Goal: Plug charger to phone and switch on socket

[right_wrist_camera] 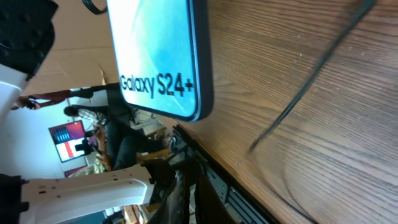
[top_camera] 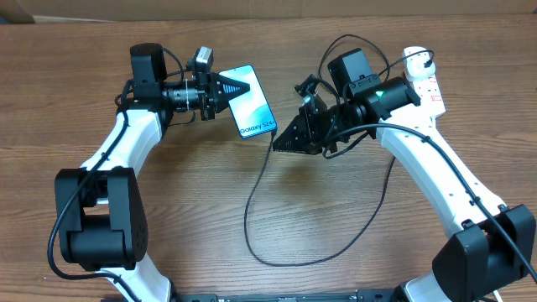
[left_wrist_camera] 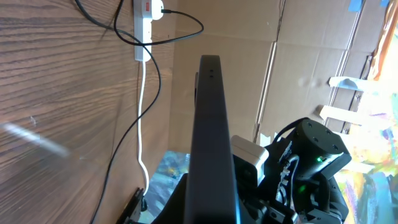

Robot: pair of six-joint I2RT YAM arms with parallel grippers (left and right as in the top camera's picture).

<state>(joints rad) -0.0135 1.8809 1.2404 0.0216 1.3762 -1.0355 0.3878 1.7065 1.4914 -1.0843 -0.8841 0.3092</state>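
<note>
The phone (top_camera: pixel 254 104), screen lit with "Galaxy S24+" text, is held at its far end by my left gripper (top_camera: pixel 238 87), which is shut on it. In the left wrist view the phone (left_wrist_camera: pixel 210 130) shows edge-on as a dark bar between the fingers. In the right wrist view the phone (right_wrist_camera: pixel 158 56) hangs well above the wood. The charger cable (top_camera: pixel 252 226) loops over the table to the socket (top_camera: pixel 424 80). Its free tip (right_wrist_camera: pixel 252 147) lies on the table near the phone's lower end. My right gripper (top_camera: pixel 278 146) hovers by that tip, fingers (right_wrist_camera: pixel 208 196) closed together, holding nothing.
The white power strip (left_wrist_camera: pixel 144 28) with its thick white cord (left_wrist_camera: pixel 140 124) lies at the far right by a cardboard wall. The cable loop reaches towards the table's front edge (top_camera: pixel 336 289). Both arm bases stand at the front corners.
</note>
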